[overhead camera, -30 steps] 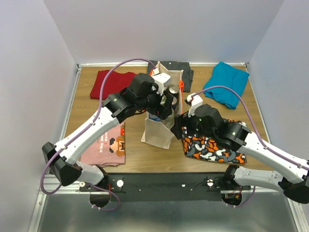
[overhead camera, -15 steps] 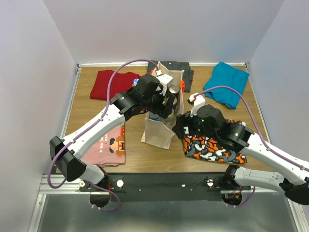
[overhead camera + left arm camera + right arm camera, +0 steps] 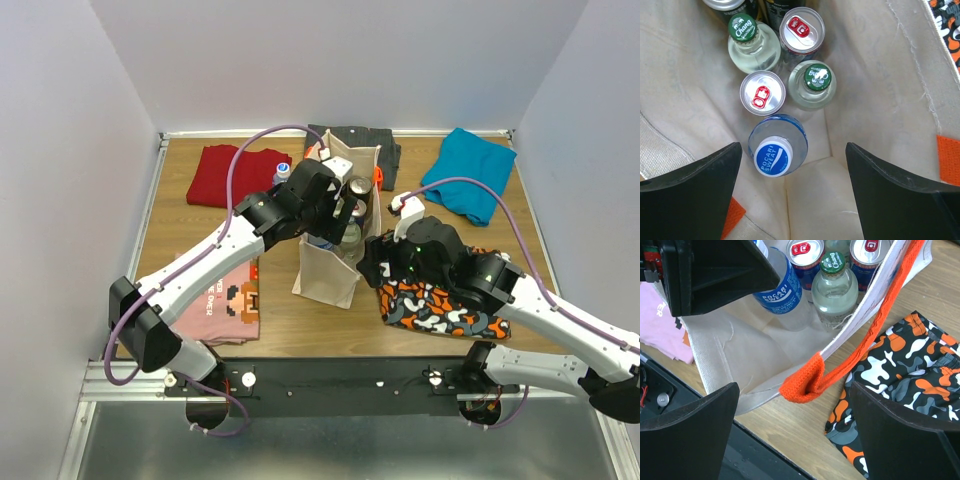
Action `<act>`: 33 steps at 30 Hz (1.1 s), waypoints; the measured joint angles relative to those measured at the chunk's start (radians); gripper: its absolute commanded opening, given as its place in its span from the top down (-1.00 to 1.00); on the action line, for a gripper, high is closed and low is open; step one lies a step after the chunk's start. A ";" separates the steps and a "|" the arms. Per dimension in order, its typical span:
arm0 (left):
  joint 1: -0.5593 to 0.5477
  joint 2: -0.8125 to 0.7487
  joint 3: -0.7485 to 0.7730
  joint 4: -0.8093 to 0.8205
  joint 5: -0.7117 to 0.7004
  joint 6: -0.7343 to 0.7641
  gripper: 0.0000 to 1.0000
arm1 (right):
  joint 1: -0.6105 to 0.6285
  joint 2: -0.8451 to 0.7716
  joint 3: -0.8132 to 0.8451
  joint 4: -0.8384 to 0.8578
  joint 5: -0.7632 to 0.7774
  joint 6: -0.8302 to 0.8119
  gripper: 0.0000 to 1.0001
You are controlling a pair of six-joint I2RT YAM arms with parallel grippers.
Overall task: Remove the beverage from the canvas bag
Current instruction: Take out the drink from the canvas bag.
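Note:
The beige canvas bag (image 3: pixel 328 272) stands upright mid-table with orange handles (image 3: pixel 802 383). Inside it are several beverages: a Pocari Sweat bottle with a blue cap (image 3: pixel 773 156), two silver cans with red tabs (image 3: pixel 762 92) and two green-capped Chang bottles (image 3: pixel 817 78). My left gripper (image 3: pixel 795 187) hangs open over the bag's mouth, nothing between its fingers (image 3: pixel 692 195), with the blue-capped bottle just ahead of the left finger. My right gripper (image 3: pixel 795 427) is open beside the bag's right rim, the orange handle loop between its spread fingers (image 3: pixel 687 432) but untouched.
Folded clothes lie around the bag: a red shirt (image 3: pixel 235 172) and a pink one (image 3: pixel 222 300) on the left, dark grey cloth (image 3: pixel 390 150) behind, a teal shirt (image 3: pixel 468 175) at back right, orange camo shorts (image 3: pixel 440 305) under my right arm.
My left gripper has sunk a little deeper over the bag's mouth and its arm has swung slightly rightwards. The right gripper has stayed beside the bag's rim.

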 measured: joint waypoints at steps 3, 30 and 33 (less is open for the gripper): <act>0.000 0.000 -0.005 0.000 -0.016 0.000 -0.86 | 0.000 0.002 0.000 0.000 0.002 0.000 -1.00; -0.006 0.032 -0.027 -0.005 -0.065 0.010 -0.50 | 0.000 0.016 0.000 0.000 0.017 0.000 -1.00; -0.008 0.042 -0.027 -0.006 -0.074 0.012 -0.49 | 0.000 0.016 0.000 0.000 0.021 0.000 -1.00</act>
